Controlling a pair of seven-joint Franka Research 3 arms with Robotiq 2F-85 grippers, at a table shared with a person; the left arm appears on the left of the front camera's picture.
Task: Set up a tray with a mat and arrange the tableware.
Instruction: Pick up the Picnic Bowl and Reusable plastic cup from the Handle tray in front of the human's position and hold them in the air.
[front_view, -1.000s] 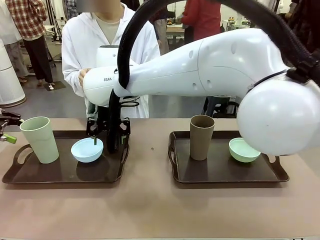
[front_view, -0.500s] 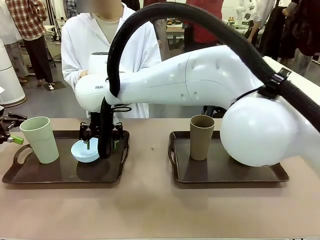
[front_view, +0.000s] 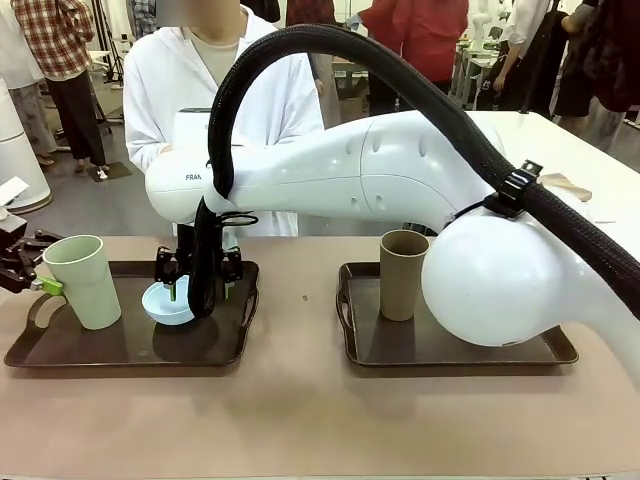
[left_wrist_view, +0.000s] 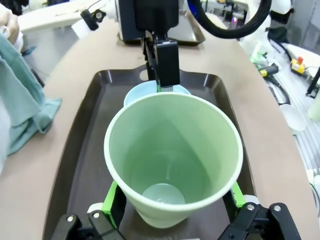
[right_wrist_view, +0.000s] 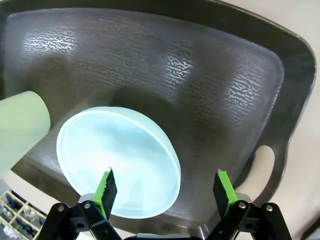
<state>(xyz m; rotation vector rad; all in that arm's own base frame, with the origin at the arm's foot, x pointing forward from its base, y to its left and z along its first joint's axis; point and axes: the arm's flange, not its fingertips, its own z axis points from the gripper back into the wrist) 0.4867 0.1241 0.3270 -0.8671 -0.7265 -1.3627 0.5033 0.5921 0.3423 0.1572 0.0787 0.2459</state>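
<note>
On the left tray (front_view: 130, 345) stand a pale green cup (front_view: 83, 280) and a light blue bowl (front_view: 165, 302). My left gripper (front_view: 40, 283) comes in from the left, and its open jaws flank the green cup (left_wrist_view: 172, 150) about halfway up, one green pad on each side. My right gripper (front_view: 197, 285) reaches across from the right and hangs open over the blue bowl (right_wrist_view: 117, 160). One of its fingers (right_wrist_view: 106, 187) is above the bowl's inside and the other stands outside the rim. A brown cup (front_view: 403, 273) stands on the right tray (front_view: 450, 350). The mat is out of view.
A person in a white coat (front_view: 180, 90) stands at the far side, behind the left tray. My right arm's big white links (front_view: 500, 270) span the table's middle and cover part of the right tray. Bare table lies between the trays and along the front edge.
My right arm has swung left and lower, bringing its gripper down over the blue bowl. My left gripper has moved in around the green cup.
</note>
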